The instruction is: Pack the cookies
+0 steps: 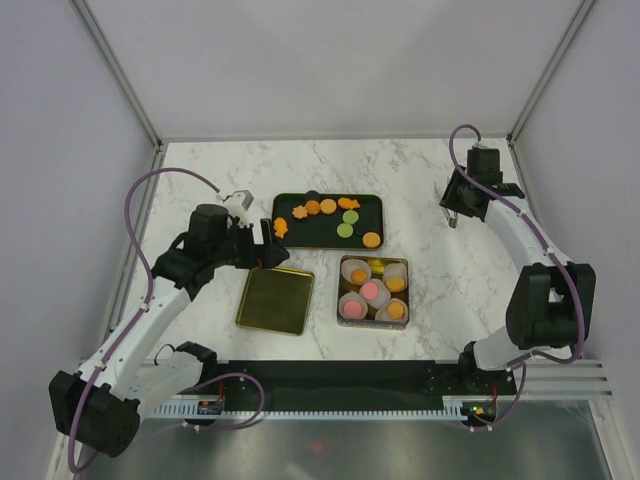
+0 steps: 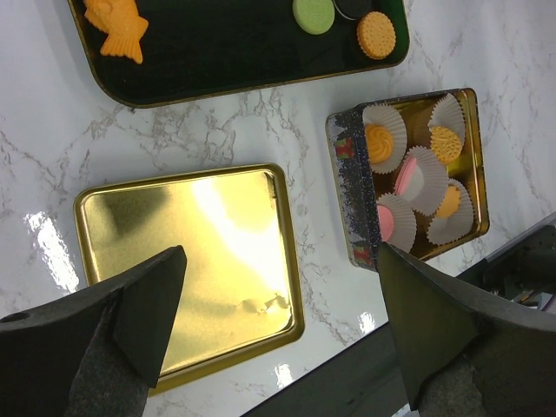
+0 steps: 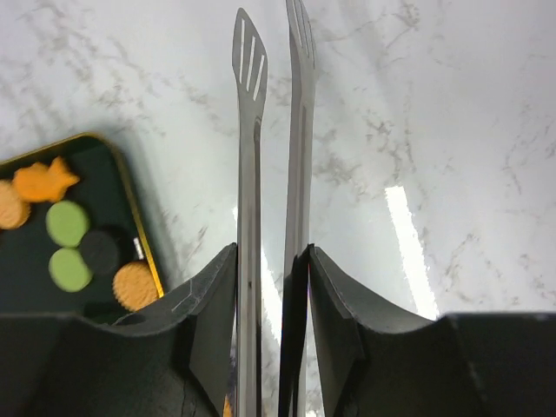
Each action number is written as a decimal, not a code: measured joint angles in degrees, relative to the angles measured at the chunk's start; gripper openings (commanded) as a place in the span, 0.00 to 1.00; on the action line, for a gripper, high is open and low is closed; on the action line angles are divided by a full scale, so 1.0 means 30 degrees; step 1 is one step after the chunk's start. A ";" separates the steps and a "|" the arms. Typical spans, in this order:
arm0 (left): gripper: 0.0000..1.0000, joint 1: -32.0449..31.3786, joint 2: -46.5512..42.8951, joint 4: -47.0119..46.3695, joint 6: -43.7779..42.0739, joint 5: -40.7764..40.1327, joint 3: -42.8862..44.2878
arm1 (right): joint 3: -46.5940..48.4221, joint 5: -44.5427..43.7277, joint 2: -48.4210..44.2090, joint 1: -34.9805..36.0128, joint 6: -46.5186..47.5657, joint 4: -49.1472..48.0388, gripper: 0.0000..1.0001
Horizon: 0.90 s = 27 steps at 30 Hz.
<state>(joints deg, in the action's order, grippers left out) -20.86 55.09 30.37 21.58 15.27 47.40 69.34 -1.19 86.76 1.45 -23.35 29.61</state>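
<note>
Clenching tongs (image 3: pixel 261 130), right pincer (image 3: pixel 271 261) hovers over marble (image 3: pixel 434 130); cookies (image 3: pixel 67 223) on dark tray (image 3: pixel 95 174) off to its left, not under tong tips. Left pincer (image 2: pixel 278 287) gapes empty above gold lid (image 2: pixel 217 252). Risk: tongs twisting in grip, cookie slipping or cracking.

This is a robotics lab test cell. The marble-patterned table (image 1: pixel 200 180) is boxed in by plain white panels (image 1: pixel 330 70) behind it and at both its sides. The panels are held in bare aluminium posts (image 1: pixel 116 70) rising from the table's far corners. Along its near edge runs a black base strip with a slotted metal rail (image 1: pixel 340 408). Two white-and-black robot arms, left (image 1: pixel 145 320) and right (image 1: pixel 520 235), are bolted there, with purple cables (image 1: pixel 127 212) looping from them. Homely things, cookies (image 1: pixel 328 206) on a dark tray (image 1: pixel 320 236) among them, lie at the table's middle.
</note>
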 measured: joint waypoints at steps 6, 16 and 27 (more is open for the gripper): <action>1.00 0.0000 0.0255 -0.0175 0.0000 0.0270 -0.0015 | -0.1741 -0.2193 0.1778 -0.0153 -0.0284 -0.3381 0.49; 1.00 0.0000 0.0262 -0.0168 0.0000 -0.0131 -0.0219 | -0.3592 -0.2331 0.3876 -0.0153 -0.0954 -0.5311 0.65; 1.00 0.0000 0.1370 -0.0117 0.0015 -0.1443 -0.0219 | -0.4597 -0.1450 0.3876 -0.0153 -0.1239 -0.5705 0.76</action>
<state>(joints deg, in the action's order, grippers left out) -20.86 59.20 30.02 21.63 10.94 46.74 55.55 -5.54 98.39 0.99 -27.07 12.49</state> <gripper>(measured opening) 0.995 0.752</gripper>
